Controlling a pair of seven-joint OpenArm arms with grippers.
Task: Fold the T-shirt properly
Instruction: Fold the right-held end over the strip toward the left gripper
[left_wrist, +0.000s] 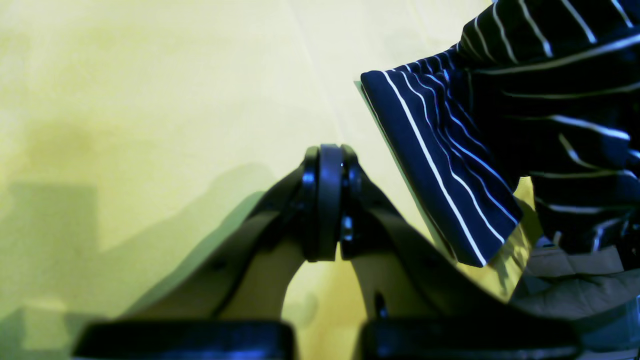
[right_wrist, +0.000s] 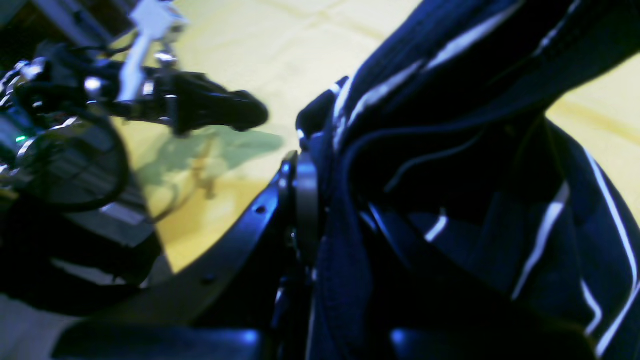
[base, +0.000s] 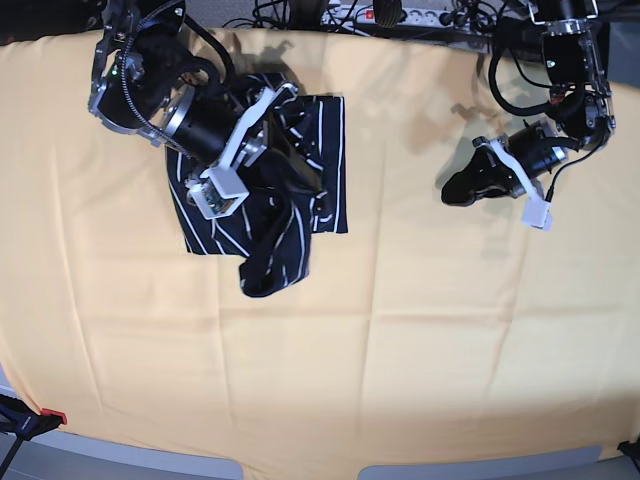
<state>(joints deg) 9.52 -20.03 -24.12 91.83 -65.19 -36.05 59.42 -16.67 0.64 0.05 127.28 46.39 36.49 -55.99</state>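
The dark navy T-shirt (base: 327, 150) with thin white stripes lies bunched at the back left of the yellow-orange cloth. One fold (base: 272, 262) hangs toward the front. My right gripper (base: 296, 176) is over it and shut on a bunch of the T-shirt (right_wrist: 450, 190), which drapes over one finger (right_wrist: 301, 200). My left gripper (base: 456, 189) is shut and empty, well to the right of the T-shirt and high above the cloth. In the left wrist view its closed fingertips (left_wrist: 327, 200) hold nothing, with a striped sleeve (left_wrist: 440, 165) to their upper right.
The yellow-orange cloth (base: 420, 330) covers the whole table. Cables and a power strip (base: 400, 14) run along the back edge. The table's front edge (base: 300, 468) shows at the bottom. The left arm (right_wrist: 210, 107) shows in the right wrist view.
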